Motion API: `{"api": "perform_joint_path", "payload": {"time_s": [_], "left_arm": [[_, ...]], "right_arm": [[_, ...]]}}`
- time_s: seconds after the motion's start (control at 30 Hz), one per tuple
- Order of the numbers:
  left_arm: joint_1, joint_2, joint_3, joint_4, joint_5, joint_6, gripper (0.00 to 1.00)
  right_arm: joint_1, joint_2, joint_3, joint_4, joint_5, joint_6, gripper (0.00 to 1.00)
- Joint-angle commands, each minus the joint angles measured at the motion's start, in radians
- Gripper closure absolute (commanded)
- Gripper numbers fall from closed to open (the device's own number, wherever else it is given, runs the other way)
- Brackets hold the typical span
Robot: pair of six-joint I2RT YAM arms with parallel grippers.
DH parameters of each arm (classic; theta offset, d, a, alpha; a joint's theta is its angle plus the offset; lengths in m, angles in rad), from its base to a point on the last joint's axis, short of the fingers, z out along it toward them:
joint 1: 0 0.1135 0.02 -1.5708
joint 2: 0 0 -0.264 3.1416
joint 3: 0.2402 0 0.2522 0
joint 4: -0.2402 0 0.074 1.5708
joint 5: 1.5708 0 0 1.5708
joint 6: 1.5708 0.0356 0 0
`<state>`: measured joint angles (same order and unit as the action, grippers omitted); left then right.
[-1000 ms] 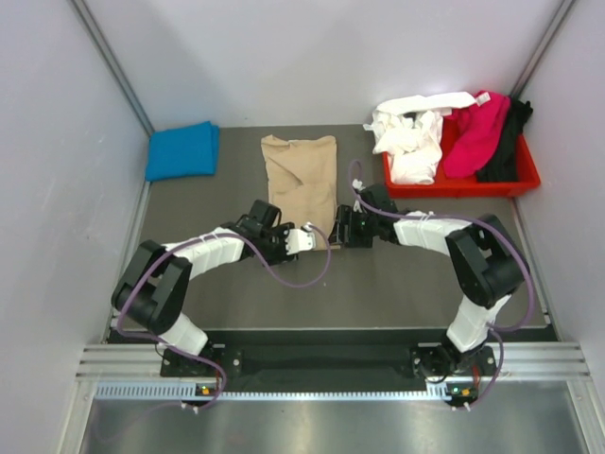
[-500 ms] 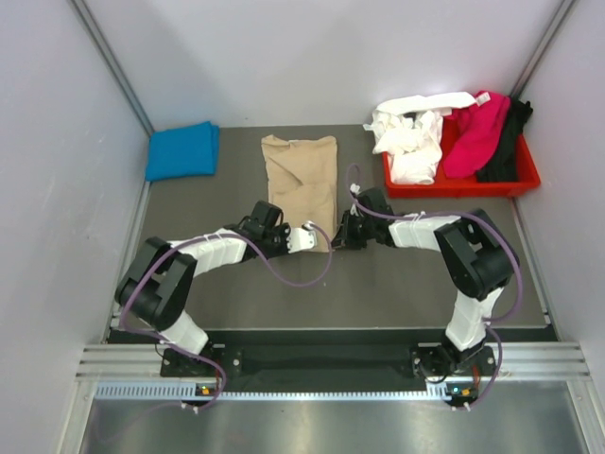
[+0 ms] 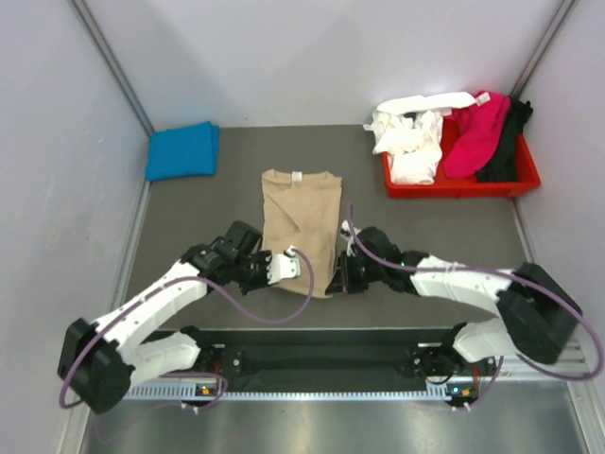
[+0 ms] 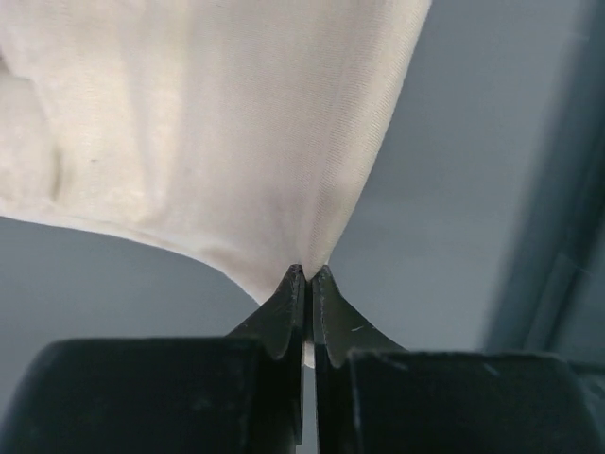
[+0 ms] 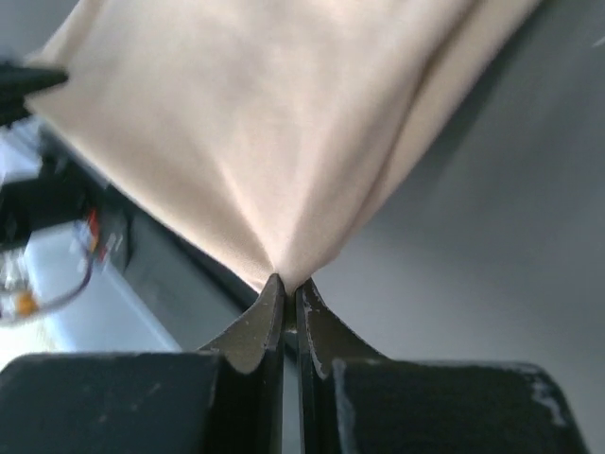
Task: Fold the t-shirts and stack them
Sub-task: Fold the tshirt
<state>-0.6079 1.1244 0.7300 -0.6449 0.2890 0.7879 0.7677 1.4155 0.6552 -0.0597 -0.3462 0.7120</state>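
A tan t-shirt [image 3: 301,225] lies lengthwise in the middle of the dark mat, collar away from me. My left gripper [image 3: 276,269] is shut on its near left corner and my right gripper [image 3: 336,282] is shut on its near right corner. Up close, tan cloth [image 4: 236,142] is pinched between the left fingertips, and tan cloth [image 5: 284,142] fans out from the pinched right fingertips. A folded bright blue t-shirt [image 3: 181,150] rests at the far left. White [image 3: 411,137], magenta [image 3: 473,137] and black [image 3: 506,142] t-shirts are heaped in the tray.
A red plastic tray [image 3: 460,183] stands at the far right corner of the mat [image 3: 425,227]. Grey walls close in on the left, right and back. The metal rail with both arm bases [image 3: 331,364] runs along the near edge.
Both grippers shut on the tan shirt's near corners and pulled back toward me. The shirt slid nearer along the mat, and both grippers are higher and closer to their bases.
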Motion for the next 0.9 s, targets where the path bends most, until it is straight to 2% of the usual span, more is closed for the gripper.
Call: {"api": "perform_joint_path", "payload": {"time_s": [0.0,0.03,0.1,0.17,0.27,0.3,0.37,0.43,0.57,0.67,0.87], "left_arm": [[-0.004,-0.118,0.046,-0.350,0.047,-0.032,1.00],[-0.006,-0.132,0.060,-0.421,0.058,-0.041,1.00],[-0.006,-0.150,0.097,-0.461,0.061,-0.067,1.00],[-0.004,-0.156,0.135,-0.478,0.030,-0.110,1.00],[-0.003,-0.141,0.167,-0.362,-0.104,-0.171,1.00],[-0.001,-0.112,0.177,-0.320,-0.178,-0.180,1.00],[0.017,-0.063,0.224,-0.212,-0.237,-0.193,1.00],[0.058,0.035,0.305,-0.162,-0.222,-0.176,1.00],[0.215,0.247,0.449,-0.075,-0.212,-0.144,1.00],[0.255,0.458,0.569,-0.038,-0.211,-0.125,1.00],[0.266,0.720,0.778,0.013,-0.261,-0.108,1.00]], "right_arm": [[0.154,-0.163,-0.063,-0.136,0.076,0.118,1.00],[0.183,-0.193,-0.074,-0.146,0.082,0.145,1.00],[0.238,-0.265,-0.084,-0.178,0.090,0.210,1.00],[0.240,-0.300,-0.085,-0.201,0.092,0.231,1.00],[0.177,-0.328,-0.031,-0.245,0.113,0.158,1.00],[0.118,-0.302,0.018,-0.273,0.104,0.127,1.00],[0.020,-0.244,0.070,-0.281,0.076,0.039,1.00],[-0.049,-0.192,0.135,-0.272,0.062,-0.040,1.00],[-0.213,0.004,0.254,-0.211,0.021,-0.123,1.00],[-0.278,0.138,0.386,-0.180,0.019,-0.151,1.00],[-0.356,0.324,0.536,-0.143,0.022,-0.158,1.00]]}}
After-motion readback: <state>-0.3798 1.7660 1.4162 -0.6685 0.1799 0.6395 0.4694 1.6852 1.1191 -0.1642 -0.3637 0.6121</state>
